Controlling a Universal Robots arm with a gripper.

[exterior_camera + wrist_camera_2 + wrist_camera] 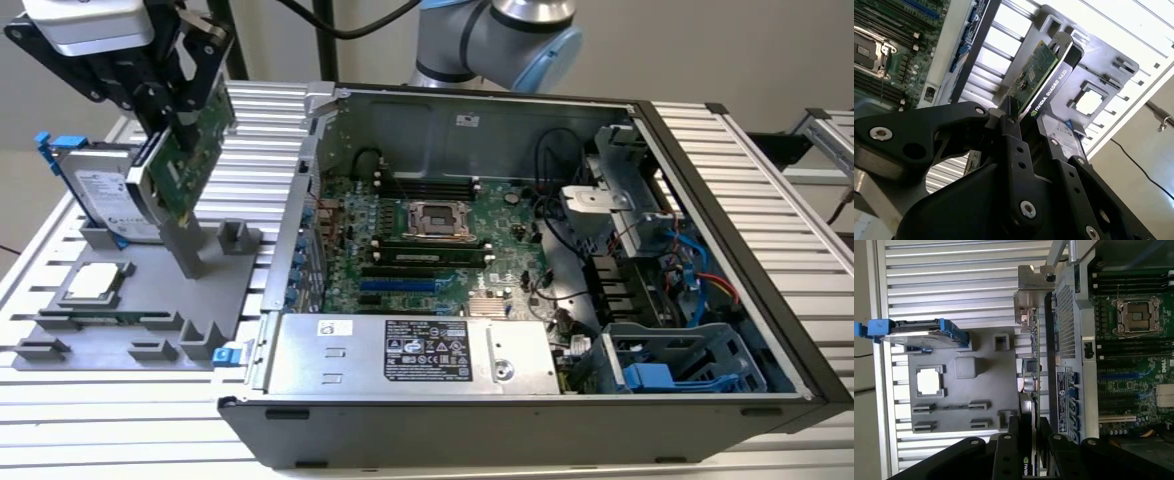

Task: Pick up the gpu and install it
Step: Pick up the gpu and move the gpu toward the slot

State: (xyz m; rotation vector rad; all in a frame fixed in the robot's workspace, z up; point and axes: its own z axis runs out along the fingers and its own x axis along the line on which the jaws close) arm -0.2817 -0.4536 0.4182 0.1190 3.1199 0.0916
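One pincer (171,105) clamps the gpu (190,150) aloft (tilted).

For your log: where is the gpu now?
At the exterior view's left, the gpu is gripped by the end effector over the grey tray, beside the hard drive.

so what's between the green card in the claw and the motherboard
The open grey computer case's perforated metal wall stands between the green gpu card and the green motherboard, seen in the first wrist view.

gpu (191,155) showing green circuit board, silvery metal bracket (1031,282) | pincer (174,105) looking matt black | surface (267,130) gleaming as ribbed bare metal | holder (154,295) appearing matt grey plastic
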